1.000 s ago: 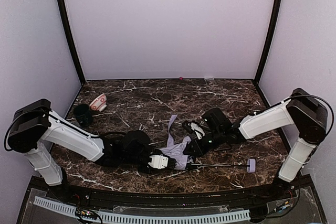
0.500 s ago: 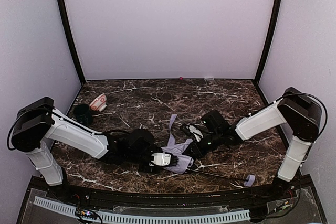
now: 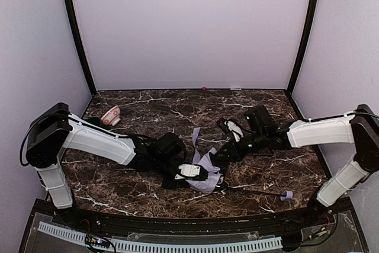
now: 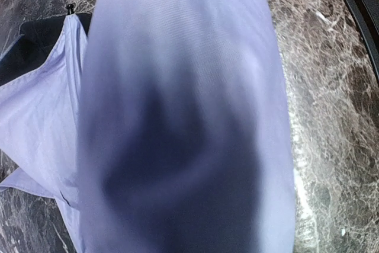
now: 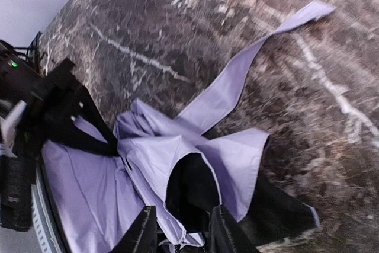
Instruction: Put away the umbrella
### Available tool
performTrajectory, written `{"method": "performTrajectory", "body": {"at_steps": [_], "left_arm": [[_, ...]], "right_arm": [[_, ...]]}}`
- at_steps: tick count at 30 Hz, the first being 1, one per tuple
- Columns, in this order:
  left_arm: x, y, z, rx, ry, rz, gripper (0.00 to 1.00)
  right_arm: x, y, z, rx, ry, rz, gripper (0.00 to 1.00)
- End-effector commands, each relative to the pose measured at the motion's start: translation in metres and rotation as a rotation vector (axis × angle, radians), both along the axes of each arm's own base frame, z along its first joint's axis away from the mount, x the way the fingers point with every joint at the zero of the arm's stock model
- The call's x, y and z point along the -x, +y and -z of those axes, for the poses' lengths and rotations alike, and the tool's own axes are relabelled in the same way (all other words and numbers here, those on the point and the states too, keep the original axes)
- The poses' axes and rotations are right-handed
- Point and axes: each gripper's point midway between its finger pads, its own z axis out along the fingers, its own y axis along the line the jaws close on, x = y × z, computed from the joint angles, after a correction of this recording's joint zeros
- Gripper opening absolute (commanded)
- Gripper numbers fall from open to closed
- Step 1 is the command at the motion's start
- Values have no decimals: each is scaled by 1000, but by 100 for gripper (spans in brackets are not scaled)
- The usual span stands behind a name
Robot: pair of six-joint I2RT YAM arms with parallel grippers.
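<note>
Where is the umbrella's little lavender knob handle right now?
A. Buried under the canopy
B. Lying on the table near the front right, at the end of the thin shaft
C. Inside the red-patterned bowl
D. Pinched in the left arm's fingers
B: the top view shows the knob lying free at the end of the shaft, right of the crumpled canopy.

Left arm [image 3: 98, 143] and right arm [image 3: 317, 131]: white moulded link casings set between black joint housings. Shoulder blocks are black and boxy, and a thin black cable loops from each. Forearm and wrist sections are black. The left gripper [image 3: 198, 173] carries a white plate. The right gripper [image 5: 180, 238] has two matte black fingers [image 5: 142, 232]. A green indicator light [image 5: 13, 63] glows on the left wrist body.
</note>
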Motion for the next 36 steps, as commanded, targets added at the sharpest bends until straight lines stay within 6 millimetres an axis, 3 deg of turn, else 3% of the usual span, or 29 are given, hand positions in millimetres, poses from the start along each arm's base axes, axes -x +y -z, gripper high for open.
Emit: {"method": "performTrajectory", "body": {"at_steps": [1,6,11,14,16,18,19,24,27,30,32,34,36], "left_arm": [[43,44,50,-240,328,-18,11],[48,45,50,-259,448,-43,12],[49,48,51,-280,520,-67,14],[48,48,50,-283,544,-76,14],[49,47,50,-280,554,-75,14],[49,48,51,-286,561,-75,14],[48,47,50,-288,562,-75,14],[52,48,49,-285,591,-66,14],[54,47,47,-271,612,-53,14],[55,46,45,-266,614,-41,15],[56,47,44,-267,618,-37,16],[56,45,41,-252,633,-33,20],[53,42,35,-211,649,-46,30]], "right_arm": [[-10,-14,-51,-2,-222,45,38],[30,-12,-81,-35,-559,-27,45],[72,-5,-75,15,-745,-122,46],[87,1,-63,84,-820,-175,52],[87,6,-52,141,-859,-189,64],[84,16,-44,184,-883,-204,87],[81,20,-35,224,-891,-214,94],[69,31,-13,340,-964,-272,99],[67,35,5,393,-979,-338,96],[65,42,19,427,-954,-371,86],[66,47,32,446,-922,-402,72],[70,52,38,441,-895,-428,50],[74,52,44,439,-872,-450,29]]}}
